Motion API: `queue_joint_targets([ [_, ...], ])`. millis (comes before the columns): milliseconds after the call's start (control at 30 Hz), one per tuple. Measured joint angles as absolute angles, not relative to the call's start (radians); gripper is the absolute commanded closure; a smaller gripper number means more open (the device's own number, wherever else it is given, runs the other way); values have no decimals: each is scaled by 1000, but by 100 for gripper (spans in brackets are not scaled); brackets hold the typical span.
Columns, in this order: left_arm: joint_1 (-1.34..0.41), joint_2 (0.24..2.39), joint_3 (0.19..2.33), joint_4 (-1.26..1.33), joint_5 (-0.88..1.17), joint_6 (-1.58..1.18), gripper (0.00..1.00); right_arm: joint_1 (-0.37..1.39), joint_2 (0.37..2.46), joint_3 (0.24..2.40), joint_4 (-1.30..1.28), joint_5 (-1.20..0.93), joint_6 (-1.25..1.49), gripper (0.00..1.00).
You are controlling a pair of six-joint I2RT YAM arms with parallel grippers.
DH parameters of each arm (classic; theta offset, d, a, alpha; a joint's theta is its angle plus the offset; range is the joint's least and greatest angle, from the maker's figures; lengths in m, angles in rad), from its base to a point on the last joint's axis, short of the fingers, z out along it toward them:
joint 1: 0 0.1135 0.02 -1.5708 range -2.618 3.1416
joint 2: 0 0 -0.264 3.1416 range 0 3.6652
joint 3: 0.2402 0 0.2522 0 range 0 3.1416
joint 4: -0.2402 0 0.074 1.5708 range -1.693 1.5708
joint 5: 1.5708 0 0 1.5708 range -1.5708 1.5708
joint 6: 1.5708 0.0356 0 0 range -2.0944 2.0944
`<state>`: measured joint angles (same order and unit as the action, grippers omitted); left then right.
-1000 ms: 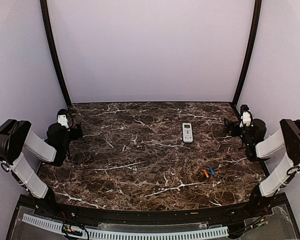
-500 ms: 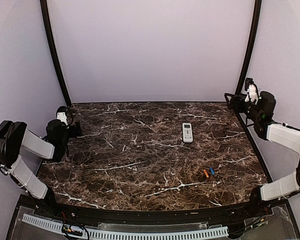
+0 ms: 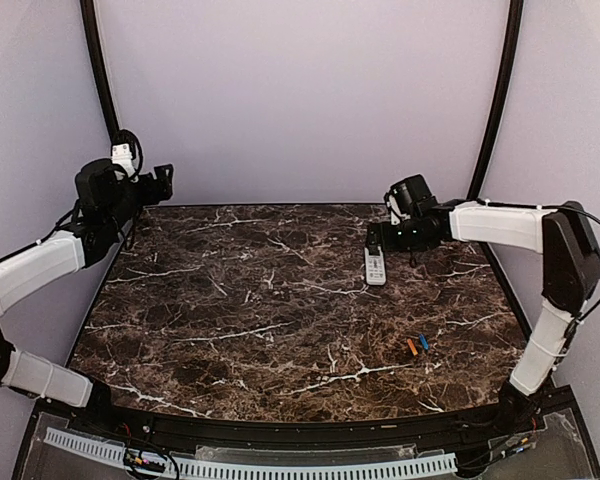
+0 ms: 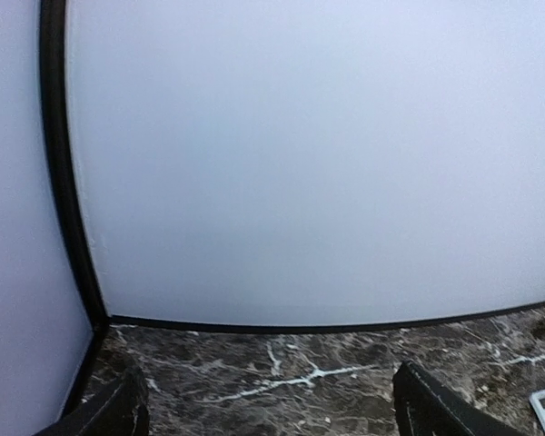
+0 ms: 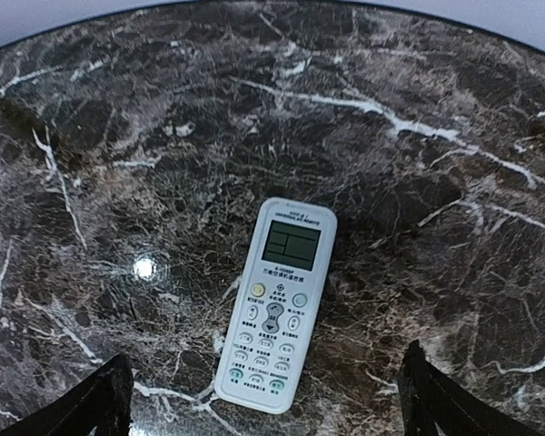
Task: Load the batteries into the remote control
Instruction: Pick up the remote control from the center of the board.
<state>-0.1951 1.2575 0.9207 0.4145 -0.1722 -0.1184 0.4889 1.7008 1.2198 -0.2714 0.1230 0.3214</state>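
Right of centre in the top view, the remote control (image 3: 376,265) lies face up on the dark marble table (image 3: 260,300), its long axis running roughly up and down the frame. The right wrist view shows it closely: a slim white rectangle with rounded corners, slightly tilted, with a dark greenish-grey display near its upper end and small printed text above the screen. Below the display sit a yellowish round button on the left, a grey one on the right and a grey control pad between them. Rows of small white buttons follow, and greenish ones line the bottom edge.

The right gripper (image 3: 377,238) hangs above the upper end of the remote, apart from it. Its two dark fingers (image 5: 91,404) stand spread wide at the lower corners of the wrist view, grasping nothing.

The orange battery (image 3: 411,346) and the blue battery (image 3: 423,342) lie just beside each other on the table in the lower right of the top view, well apart from the remote.

The left gripper (image 3: 164,178) is raised at the upper left, near the back wall (image 3: 300,100). Its fingers (image 4: 431,409) are likewise parted and empty, and the remote peeks in at the lower right corner of its wrist view.
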Motion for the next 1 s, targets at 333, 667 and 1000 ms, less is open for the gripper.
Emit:
queue_joint_targets([
  [333, -263, 1260, 846, 349, -46, -116, 8, 558, 2057, 1465, -533, 209, 416, 8],
  [667, -274, 1258, 822, 398, 19, -63, 13, 570, 2117, 1508, -540, 229, 450, 59],
  [1000, -467, 1254, 692, 475, 316, 456, 20, 577, 1949, 1425, -607, -65, 253, 75],
])
